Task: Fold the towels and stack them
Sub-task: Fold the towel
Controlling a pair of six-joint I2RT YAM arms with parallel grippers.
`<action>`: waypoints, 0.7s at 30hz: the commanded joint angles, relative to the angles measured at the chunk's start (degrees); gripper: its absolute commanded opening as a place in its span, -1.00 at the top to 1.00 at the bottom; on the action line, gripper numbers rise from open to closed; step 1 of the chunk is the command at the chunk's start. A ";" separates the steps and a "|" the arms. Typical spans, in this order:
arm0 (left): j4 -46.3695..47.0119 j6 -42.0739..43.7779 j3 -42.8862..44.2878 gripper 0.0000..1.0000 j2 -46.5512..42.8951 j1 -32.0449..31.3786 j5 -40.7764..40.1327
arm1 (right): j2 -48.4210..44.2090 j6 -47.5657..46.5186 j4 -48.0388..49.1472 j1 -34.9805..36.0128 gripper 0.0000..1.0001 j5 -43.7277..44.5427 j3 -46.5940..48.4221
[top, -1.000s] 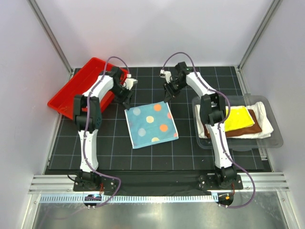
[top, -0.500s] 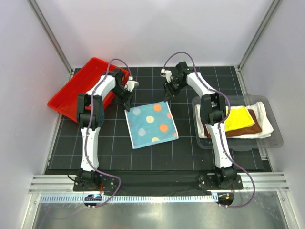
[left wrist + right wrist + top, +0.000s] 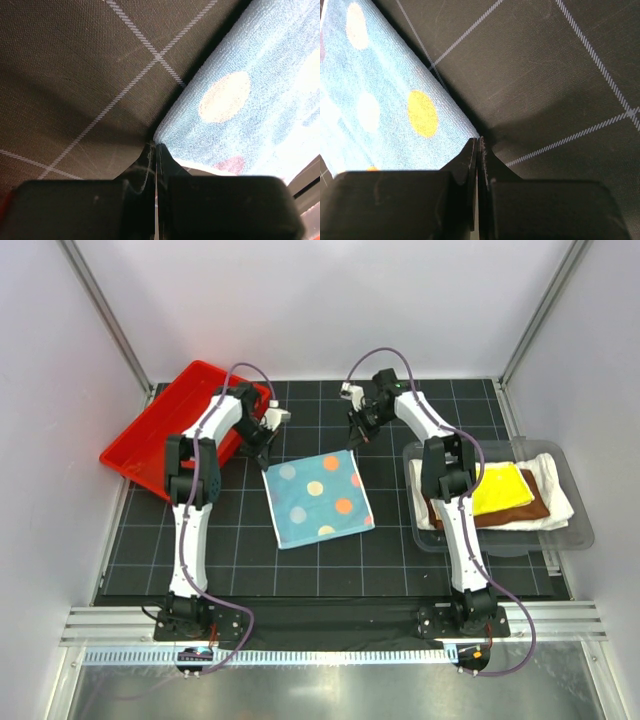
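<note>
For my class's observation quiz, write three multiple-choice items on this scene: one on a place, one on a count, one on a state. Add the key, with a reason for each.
1. Where does the folded stack lie?
A at the far left
B in the middle
C in the clear bin on the right

2. How many towels are in that stack?
A three
B one
C five

3. How do the jaws of the two arms stand?
A wide open
B shut on the blue towel's far corners
C half open above the bin

Key:
1 C: the stack sits inside the bin.
2 A: white towel, brown towel, yellow towel.
3 B: left gripper and right gripper each pinch a corner.
</note>
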 commanded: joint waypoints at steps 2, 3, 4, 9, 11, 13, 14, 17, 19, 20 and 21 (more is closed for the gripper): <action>-3.55 0.63 4.82 1.00 0.23 0.53 1.72 | -1.41 -0.89 1.79 -0.35 0.98 0.84 -0.33; -3.55 -0.25 5.27 1.00 -0.29 0.53 1.46 | -1.76 -0.80 2.14 -0.35 0.98 1.63 -0.77; -2.94 -0.60 5.70 1.00 -0.90 0.53 1.02 | -2.46 -0.98 2.67 -0.44 0.98 1.98 -1.38; 0.31 -2.01 3.69 1.00 -7.23 0.35 -0.21 | -10.19 -1.42 10.84 -0.52 0.98 3.57 -10.24; 2.33 -2.27 0.72 1.00 -11.27 0.09 -0.65 | -11.69 -1.07 12.85 -0.44 0.98 3.57 -11.66; 3.65 -2.45 -1.66 1.00 -13.47 -0.17 -1.35 | -13.62 -0.02 14.18 -0.44 0.98 3.39 -13.77; 4.01 -2.54 -3.76 1.00 -15.48 -0.26 -1.70 | -14.41 0.25 15.49 -0.44 0.98 3.30 -14.65; 4.54 -2.71 -7.89 1.00 -18.04 -0.35 -2.23 | -18.45 2.01 20.40 -0.44 0.98 2.69 -20.00; 5.67 -2.98 -10.01 1.00 -19.27 -0.44 -2.50 | -21.17 2.27 22.17 -0.44 0.98 2.25 -23.17; 6.38 -3.33 -11.33 1.00 -20.93 -0.53 -2.50 | -21.80 2.53 22.36 -0.44 0.98 2.25 -23.79; 7.60 -3.59 -13.17 1.00 -21.73 -0.53 -2.50 | -22.50 2.54 22.27 -0.35 0.98 2.42 -24.75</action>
